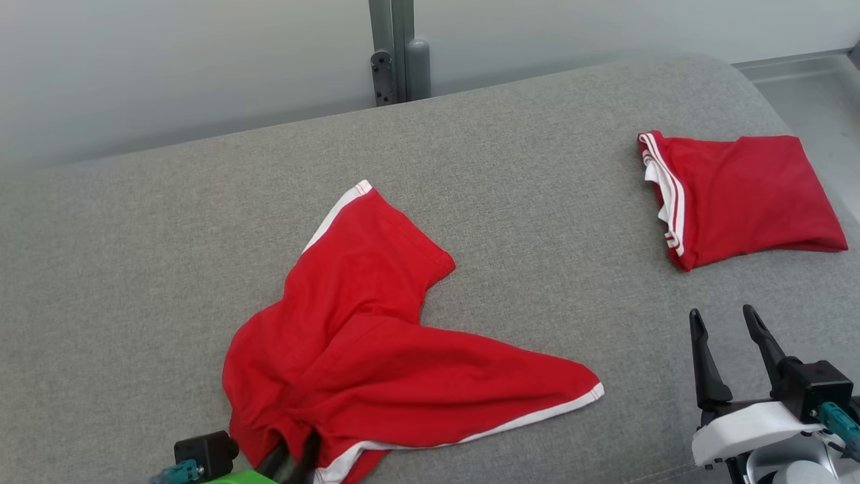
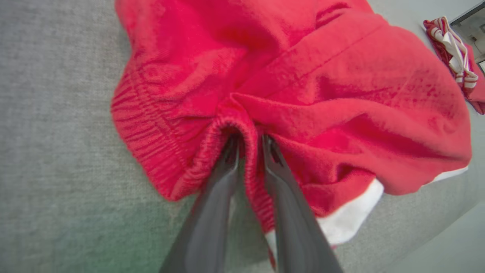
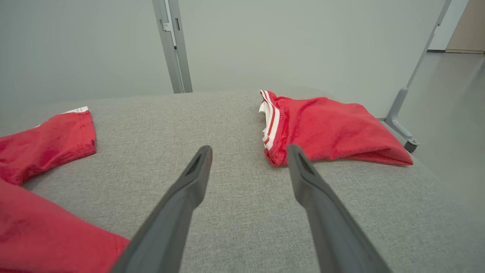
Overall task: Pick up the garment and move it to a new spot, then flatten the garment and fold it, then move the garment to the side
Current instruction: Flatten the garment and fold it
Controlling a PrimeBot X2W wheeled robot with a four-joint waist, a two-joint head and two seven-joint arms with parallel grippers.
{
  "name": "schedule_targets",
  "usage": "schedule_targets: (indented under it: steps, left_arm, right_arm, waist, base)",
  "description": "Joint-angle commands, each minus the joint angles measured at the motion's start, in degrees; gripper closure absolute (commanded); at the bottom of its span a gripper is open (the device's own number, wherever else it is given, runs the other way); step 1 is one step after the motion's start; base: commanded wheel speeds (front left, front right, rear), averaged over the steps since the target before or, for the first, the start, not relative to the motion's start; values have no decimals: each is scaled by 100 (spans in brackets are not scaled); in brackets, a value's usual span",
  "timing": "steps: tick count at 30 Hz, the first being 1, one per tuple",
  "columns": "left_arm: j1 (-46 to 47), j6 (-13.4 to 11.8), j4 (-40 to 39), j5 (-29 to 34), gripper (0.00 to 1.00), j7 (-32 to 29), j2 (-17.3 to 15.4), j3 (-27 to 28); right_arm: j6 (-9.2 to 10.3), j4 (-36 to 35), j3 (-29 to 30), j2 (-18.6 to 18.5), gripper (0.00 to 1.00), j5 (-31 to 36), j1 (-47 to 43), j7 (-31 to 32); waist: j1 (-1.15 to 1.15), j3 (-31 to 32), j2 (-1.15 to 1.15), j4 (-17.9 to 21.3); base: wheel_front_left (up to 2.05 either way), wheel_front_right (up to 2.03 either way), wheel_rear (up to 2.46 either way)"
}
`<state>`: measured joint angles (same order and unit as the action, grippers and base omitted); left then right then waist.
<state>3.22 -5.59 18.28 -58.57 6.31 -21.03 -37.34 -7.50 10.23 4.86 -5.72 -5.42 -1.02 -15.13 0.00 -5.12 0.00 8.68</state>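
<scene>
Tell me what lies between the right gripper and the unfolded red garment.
Nothing stands there. In the head view, only the bare grey cushion stretches between the right gripper and the unfolded red garment.

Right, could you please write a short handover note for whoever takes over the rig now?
Left hand: opening at the waistband of the crumpled shorts, at the front edge of the grey cushion.
Right hand: open, empty, over the cushion.
Done: one pair, the folded shorts, lies at the far right.
Left: flatten, fold and set aside the crumpled shorts.
</scene>
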Motion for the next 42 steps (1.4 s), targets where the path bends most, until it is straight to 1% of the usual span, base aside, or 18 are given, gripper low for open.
schedule_targets:
  steps: [1,5,9,12,15,17,18,21,22,24,25,28,30,33,35,37,40,42]
  left_arm:
    - [-118,26,-53,-82,0,-25,-126,15]
    - [-347,-111,-398,4,0,52,-379,100]
    - [-655,-337,-894,17,0,211,-591,230]
    - [-886,-513,-1312,87,0,453,-720,364]
    - [-1125,-699,-1643,249,0,700,-759,530]
    - [-1242,-781,-1803,430,0,809,-698,688]
    - [-1281,-799,-1866,576,0,856,-692,742]
    - [-1377,-771,-1915,1090,0,894,-523,982]
    - [-1394,-725,-1930,1341,0,893,-452,1094]
    - [-1503,-694,-1931,1757,0,889,-171,1442]
    - [-1537,-630,-1912,1988,0,890,-91,1574]
    - [-1639,-418,-1847,2604,0,891,322,2113]
    - [-1698,-263,-1767,3015,0,888,541,2444]
    - [-1743,-50,-1713,3505,0,887,903,2933]
    - [-1770,112,-1662,3736,0,887,1125,3224]
    - [-1755,339,-1601,3996,0,887,1324,3496]
    - [-1774,628,-1408,4304,0,880,1534,3795]
    - [-1781,757,-1353,4431,0,881,1641,3941]
  right_arm:
    - [2,1,44,-28,0,-22,-77,0]
    - [2,-18,162,-60,0,-7,-163,-1]
    - [2,-60,229,-73,0,29,-243,-1]
    - [2,-101,289,-79,0,38,-267,-1]
    - [2,-145,354,-75,0,57,-352,0]
    - [2,-203,378,-88,0,85,-371,-1]
    - [2,-217,394,-87,0,79,-383,0]
    - [2,-277,411,-88,0,104,-427,0]
    - [2,-297,411,-84,0,112,-434,-1]
    - [2,-329,392,-70,0,131,-448,-1]
    - [2,-346,373,-60,0,131,-446,0]
    - [2,-356,301,-27,0,169,-479,-1]
    - [2,-344,220,9,0,198,-500,0]
    - [2,-300,110,50,0,228,-542,0]
    - [2,-267,55,87,0,260,-583,0]
    - [2,-242,-11,124,0,277,-607,0]
    - [2,-223,-57,169,0,313,-628,0]
    - [2,-212,-72,200,0,323,-653,0]
  waist:
    - [0,33,0,-12]
    - [0,142,0,-109]
    - [0,265,0,-228]
    - [0,358,0,-333]
    - [0,454,0,-448]
    - [0,500,0,-520]
    - [0,523,0,-554]
    - [0,596,0,-665]
    - [0,625,0,-699]
    - [0,670,0,-759]
    - [0,687,0,-781]
    - [0,732,0,-837]
    - [0,753,0,-850]
    - [0,778,0,-847]
    - [0,786,0,-836]
    - [0,793,0,-821]
    - [0,800,0,-782]
    - [0,800,0,-764]
  base:
    - [0,0,0]
    - [0,0,0]
    - [0,0,0]
    - [0,0,0]
    - [0,0,0]
    - [0,0,0]
    - [0,0,0]
    - [0,0,0]
    - [0,0,0]
    - [0,0,0]
    - [0,0,0]
    - [0,0,0]
    - [0,0,0]
    - [0,0,0]
    - [0,0,0]
    - [0,0,0]
    - [0,0,0]
    - [0,0,0]
